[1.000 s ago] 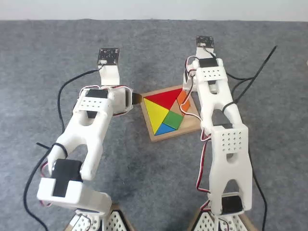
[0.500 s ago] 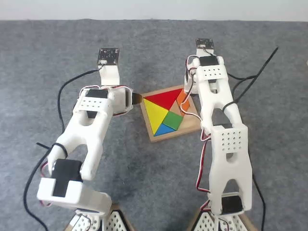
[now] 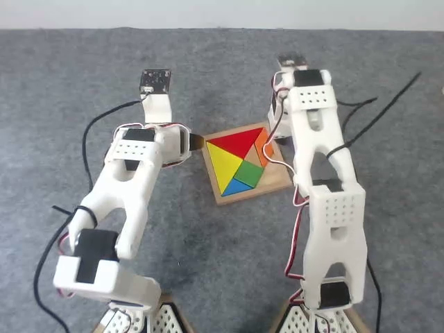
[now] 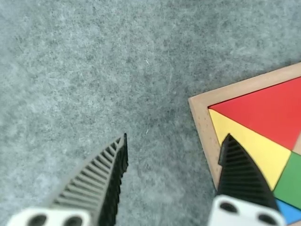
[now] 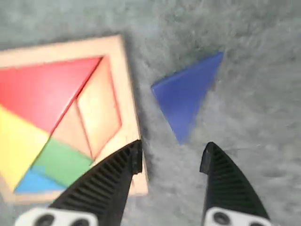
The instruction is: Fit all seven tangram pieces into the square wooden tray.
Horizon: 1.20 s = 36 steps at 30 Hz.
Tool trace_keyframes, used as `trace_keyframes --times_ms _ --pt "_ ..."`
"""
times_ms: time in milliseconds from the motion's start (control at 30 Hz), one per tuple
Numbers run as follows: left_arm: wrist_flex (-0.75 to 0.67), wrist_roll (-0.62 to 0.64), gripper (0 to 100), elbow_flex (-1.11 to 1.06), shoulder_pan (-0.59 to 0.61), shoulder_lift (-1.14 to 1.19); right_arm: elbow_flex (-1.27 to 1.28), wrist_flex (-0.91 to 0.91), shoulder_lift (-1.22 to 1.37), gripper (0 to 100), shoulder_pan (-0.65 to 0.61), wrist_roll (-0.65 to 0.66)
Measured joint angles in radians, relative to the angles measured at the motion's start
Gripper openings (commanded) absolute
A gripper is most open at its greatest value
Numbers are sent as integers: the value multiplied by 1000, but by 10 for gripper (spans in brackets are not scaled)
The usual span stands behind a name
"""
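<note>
The left gripper [image 4: 171,174] hangs with its jaws spread and nothing between them, just off the tray's [image 3: 220,196] left corner. One finger sits over the grey mat [image 3: 83,76] and the other over the tray's rim.

Inside the tray, the red triangle [image 3: 236,141] and yellow triangle [image 3: 223,166] fill the half towards the left arm. The green square [image 3: 252,173], light blue triangle [image 3: 237,186] and orange piece [image 3: 262,141] lie further right. Bare wood shows beside the orange piece, so the fit is not finished.

The right gripper [image 5: 172,150] is also open and empty, low over the tray's right edge. One finger is above the rim and the other is off the tray over the mat.

The dark blue triangle [image 5: 186,96] lies flat on the mat just outside that right edge, apart from the rim. This places it on the far side of the tray from the left arm, so the right arm is much the nearer. The triangle sits just beyond the right fingertips, with one sharp corner pointing back into the gap between them.

Its longest edge seems to be the one facing away from the tray, though the blur makes that uncertain. If so, that edge runs roughly along the gripper's reach. I judge the jaws would close across the piece's narrower width once the arm advances and drops.
</note>
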State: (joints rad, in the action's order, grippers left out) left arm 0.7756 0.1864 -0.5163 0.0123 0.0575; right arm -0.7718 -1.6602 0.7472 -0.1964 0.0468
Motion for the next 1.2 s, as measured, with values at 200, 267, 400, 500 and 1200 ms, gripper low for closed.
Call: trace_keyframes --times_ms 200,267,400,500,1200 --pt "0 0 295 0 -2 0 0 25 -74 225 20 74" --pt "0 -2 295 0 -2 0 0 83 -51 247 18 26" --pt "0 -3 295 0 -2 0 0 199 64 317 11 -112" --pt "0 -3 295 0 -2 0 0 227 121 318 9 -178" --pt "0 -3 295 0 -2 0 -8 250 210 279 9 -196"
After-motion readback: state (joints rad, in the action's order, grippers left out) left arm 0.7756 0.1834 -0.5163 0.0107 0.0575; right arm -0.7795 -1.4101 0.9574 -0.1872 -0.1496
